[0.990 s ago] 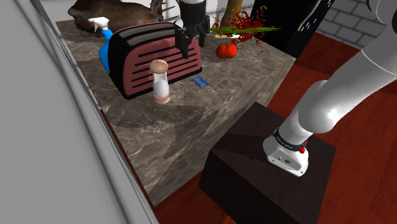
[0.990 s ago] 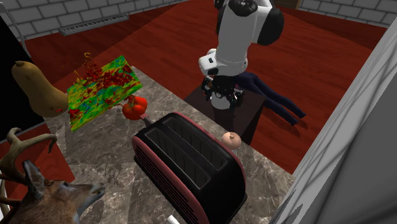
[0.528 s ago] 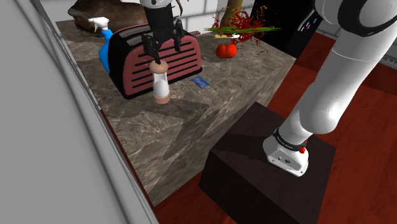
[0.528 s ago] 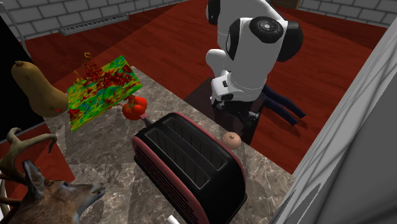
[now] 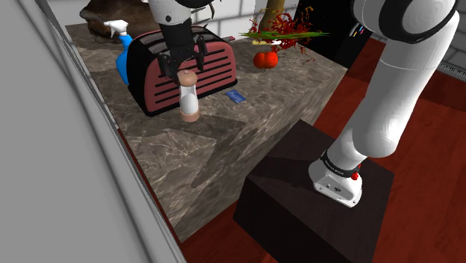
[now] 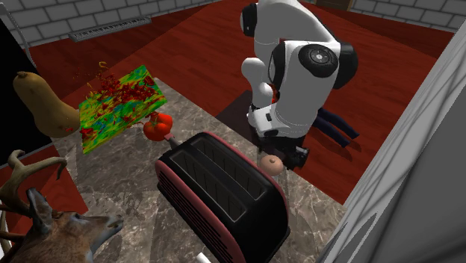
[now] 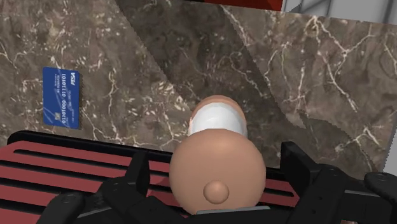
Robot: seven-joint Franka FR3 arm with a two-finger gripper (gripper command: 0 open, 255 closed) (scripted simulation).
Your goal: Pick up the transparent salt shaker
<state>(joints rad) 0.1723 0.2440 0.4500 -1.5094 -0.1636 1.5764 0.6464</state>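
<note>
**Item:** salt shaker (image 5: 189, 97). Rounded pinkish-tan cap and matching foot, with a pale, see-through middle.

**Location:** on the marble tabletop (image 5: 224, 149), just beside the long side of the dark red toaster (image 5: 220, 71). A blue card (image 5: 236, 95) lies near it along the same side of the toaster. A tomato (image 5: 265, 58) and a blue spray bottle (image 5: 122, 58) stand well apart from it.

**Orientation:** upright. The long axis is vertical, with the cap up and the foot flat on the tabletop. In the wrist view the cap (image 7: 216, 178) faces the camera almost end-on, and the clear body (image 7: 217, 121) shows beyond it.

**Hand:** hand (image 5: 188, 69) is directly above the shaker, with its fingers (image 7: 141, 167) spread wide on either side of the cap. A gap shows on each side, so nothing is held.

**Handling (judged):**
- Probably light and rigid.
- The smooth, round body is likely to be slippery.
- It is tall on a small foot, so a sideways nudge could tip it.
- It may be breakable if the middle is glass.

**Grip point (judged):** the straight clear middle below the cap, squeezed across its width. The domed cap would tend to squirt out of the pads. The toaster's closeness leaves little room for the finger on that side.
</note>
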